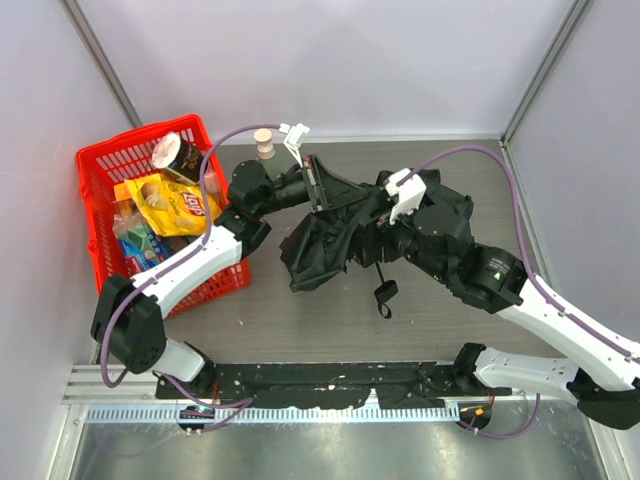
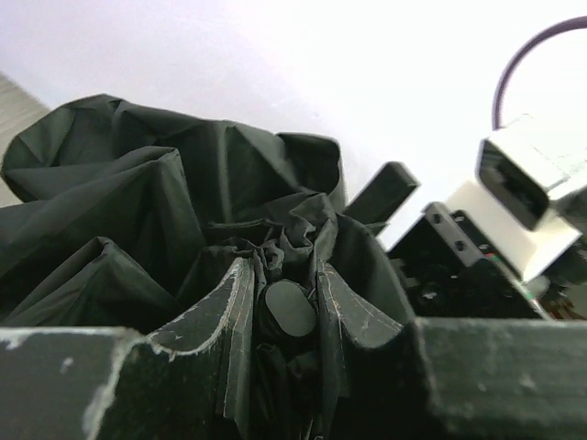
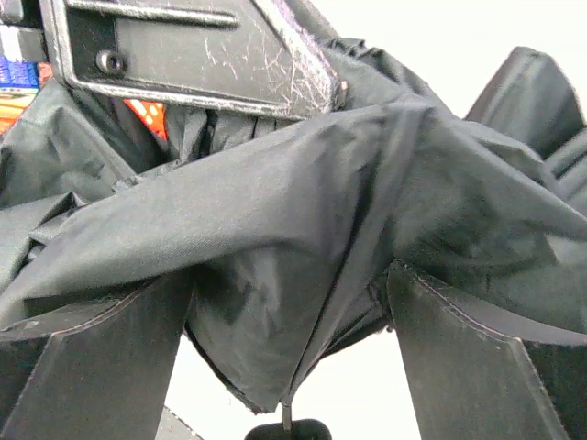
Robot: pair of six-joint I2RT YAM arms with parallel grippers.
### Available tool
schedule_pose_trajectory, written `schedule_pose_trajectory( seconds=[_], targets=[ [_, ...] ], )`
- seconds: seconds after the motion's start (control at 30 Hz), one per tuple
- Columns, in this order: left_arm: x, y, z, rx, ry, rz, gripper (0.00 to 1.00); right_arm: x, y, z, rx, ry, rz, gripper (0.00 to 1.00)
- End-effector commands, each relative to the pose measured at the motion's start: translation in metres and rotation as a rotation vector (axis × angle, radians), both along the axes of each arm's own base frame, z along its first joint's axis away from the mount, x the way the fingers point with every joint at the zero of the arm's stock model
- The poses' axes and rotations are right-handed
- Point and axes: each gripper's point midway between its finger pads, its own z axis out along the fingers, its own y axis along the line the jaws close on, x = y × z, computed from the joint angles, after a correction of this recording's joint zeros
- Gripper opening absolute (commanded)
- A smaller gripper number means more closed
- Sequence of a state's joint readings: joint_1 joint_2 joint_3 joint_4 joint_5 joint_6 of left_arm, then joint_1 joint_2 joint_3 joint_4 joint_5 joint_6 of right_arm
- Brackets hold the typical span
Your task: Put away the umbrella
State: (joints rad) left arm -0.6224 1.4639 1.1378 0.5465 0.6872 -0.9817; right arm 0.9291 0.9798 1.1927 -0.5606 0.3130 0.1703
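The umbrella (image 1: pixel 325 235) is a crumpled bundle of dark charcoal fabric at mid table, held up between both arms. Its small black handle with the wrist loop (image 1: pixel 385 293) hangs below on the thin shaft. My left gripper (image 1: pixel 316 186) is near the bundle's middle. In the left wrist view it (image 2: pixel 290 310) is shut on the umbrella's rounded black end cap (image 2: pixel 292 310), with fabric bunched round it. My right gripper (image 1: pixel 368 226) is on the bundle's right side. In the right wrist view it (image 3: pixel 289 275) is open, its fingers (image 3: pixel 101 357) wide apart astride hanging fabric (image 3: pixel 275 229). The handle (image 3: pixel 286 430) dangles below.
A red plastic basket (image 1: pixel 100 160) at the far left holds a yellow snack bag (image 1: pixel 170 205), a dark can (image 1: pixel 180 152) and other packets. A small wooden spool (image 1: pixel 264 143) stands behind the left gripper. Grey walls close the table on three sides.
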Motion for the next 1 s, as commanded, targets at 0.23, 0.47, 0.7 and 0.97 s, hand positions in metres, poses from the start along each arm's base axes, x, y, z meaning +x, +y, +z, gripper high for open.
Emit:
schedule_pose_trajectory(
  seconds=[0.23,0.47,0.7,0.97],
  targets=[
    [-0.067,0.01,0.081,-0.242,-0.207,-0.258,0.0,-0.01,0.052,0.011,0.107,-0.001,0.228,0.92],
    [-0.07,0.01,0.083,-0.273,-0.205,-0.254,0.0,0.005,0.037,0.013,0.14,-0.023,0.1,0.94],
    [-0.052,0.004,0.082,-0.335,-0.069,-0.176,0.0,0.032,0.02,0.003,0.137,-0.036,-0.103,0.94],
    [-0.033,0.004,0.077,-0.264,-0.054,-0.039,0.0,0.016,0.026,-0.022,0.077,0.036,-0.012,0.94]
  ],
)
